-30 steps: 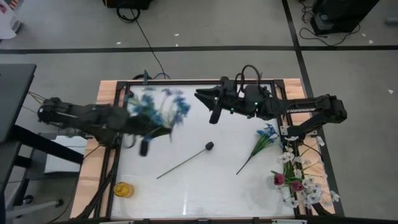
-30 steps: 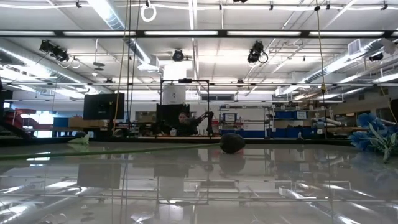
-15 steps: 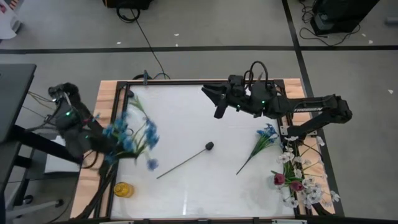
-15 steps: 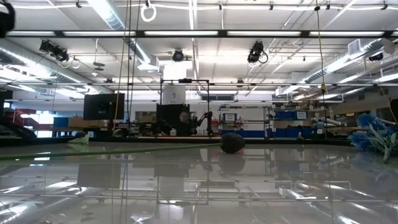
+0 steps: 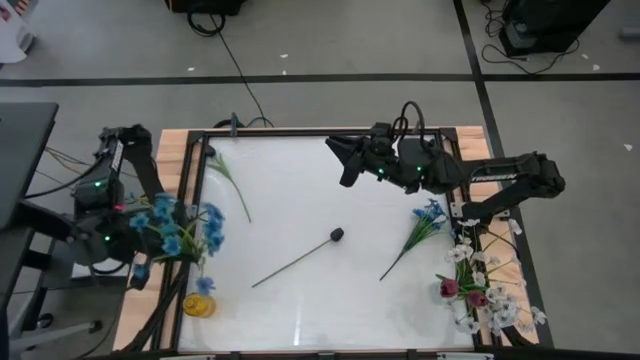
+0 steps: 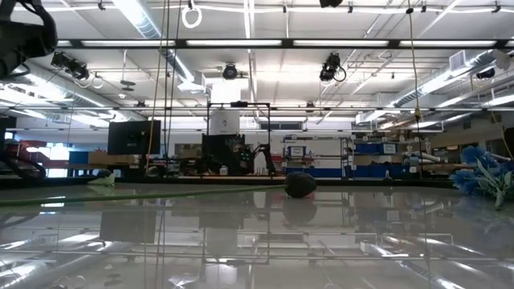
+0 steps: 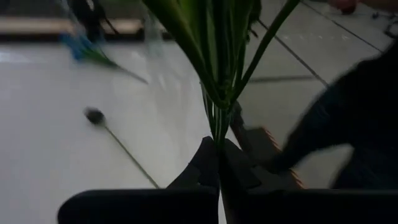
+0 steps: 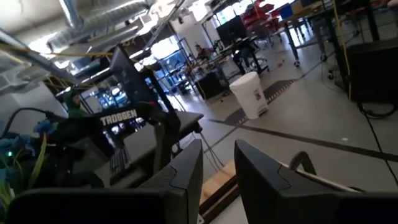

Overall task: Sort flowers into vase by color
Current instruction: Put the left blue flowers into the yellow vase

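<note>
My left gripper (image 7: 219, 158) is at the table's left edge, shut on a bunch of blue blossoms (image 5: 178, 228) that hangs over the wooden border. A small yellow vase (image 5: 198, 305) stands at the near left corner. A bare green sprig (image 5: 228, 180) lies at the far left of the table. A blackish bud (image 5: 337, 234) (image 6: 299, 185) lies mid-table on its long stem. A blue sprig (image 5: 425, 222) lies on the right. White sprays and red-purple buds (image 5: 478, 285) are heaped at the near right edge. My right gripper (image 5: 340, 162) (image 8: 217, 167) hovers open over the far middle. My left gripper pinches the blue bunch by its gathered green stems (image 7: 218, 127), close to their lower end, between the two fingers (image 7: 205, 162). The fingers slant downward toward the table's right. The stems rise and fan out above them, and the bunch is lifted clear of the table.
Wooden borders (image 5: 170, 150) frame the white table top (image 5: 320, 300), which has free room in its middle and near part. A dark side table (image 5: 20, 150) stands off the left edge. The room beyond holds shelves and equipment.
My left gripper has swung the blue bunch from above the far left of the table toward the left and near edges, and it now stands over the left border, above the yellow vase's corner. The green sprig now shows where the bunch was. My right gripper has shifted slightly.
</note>
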